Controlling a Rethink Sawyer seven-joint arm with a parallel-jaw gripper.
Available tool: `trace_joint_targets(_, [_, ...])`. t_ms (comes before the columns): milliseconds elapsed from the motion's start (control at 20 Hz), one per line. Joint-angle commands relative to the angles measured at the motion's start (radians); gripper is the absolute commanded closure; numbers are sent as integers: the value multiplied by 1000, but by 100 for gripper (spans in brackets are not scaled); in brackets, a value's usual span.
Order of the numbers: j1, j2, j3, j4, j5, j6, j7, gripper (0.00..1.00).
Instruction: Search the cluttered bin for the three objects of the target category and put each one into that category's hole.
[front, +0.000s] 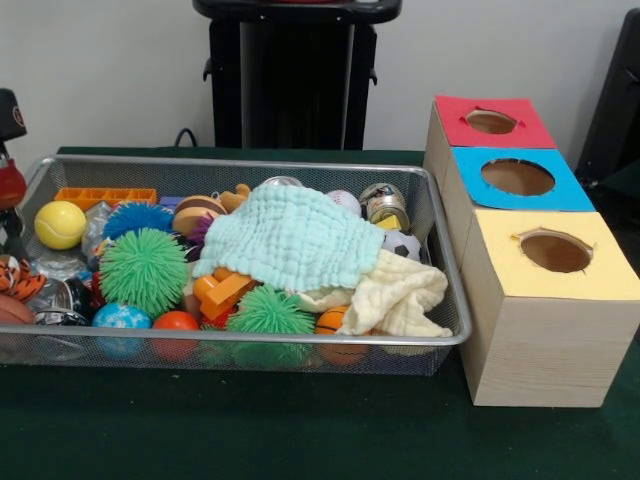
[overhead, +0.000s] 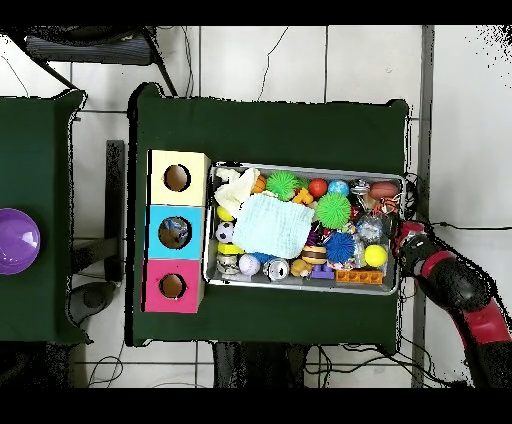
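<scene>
A wire mesh bin (front: 250, 163) (overhead: 300, 169) is packed with toys. A mint green cloth (front: 290, 238) (overhead: 271, 224) lies over the middle, with a pale yellow cloth (front: 400, 295) (overhead: 236, 186) beside it toward the boxes. Around them sit green spiky balls (front: 143, 270) (overhead: 332, 209), a blue spiky ball (front: 138, 218), a yellow ball (front: 59, 224) (overhead: 375, 255), orange blocks (front: 222, 292), a soccer ball (front: 401, 244) and a small basketball (front: 334, 322). Three wooden boxes carry a red hole (front: 491, 121) (overhead: 172, 286), a blue hole (front: 517, 177) (overhead: 174, 232) and a yellow hole (front: 556, 251) (overhead: 177, 178). My gripper (front: 8, 222) (overhead: 404, 238) hangs at the bin's end farthest from the boxes.
An orange tray (front: 104, 195) (overhead: 358, 276), a jar (front: 383, 203), a red ball (front: 175, 322) and a tiger-striped ball (front: 20, 277) crowd the bin. A purple bowl (overhead: 14, 240) rests on a separate side table. Green cloth covers the table (front: 300, 430).
</scene>
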Motion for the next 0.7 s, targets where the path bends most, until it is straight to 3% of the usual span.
trace_joint_targets(50, [95,5,-10,97,6,180,-172,0])
trace_joint_targets(600, [67,-1,67,184,129,174,-95,0])
trace_joint_targets(700, [72,-9,61,185,122,160,-97,0])
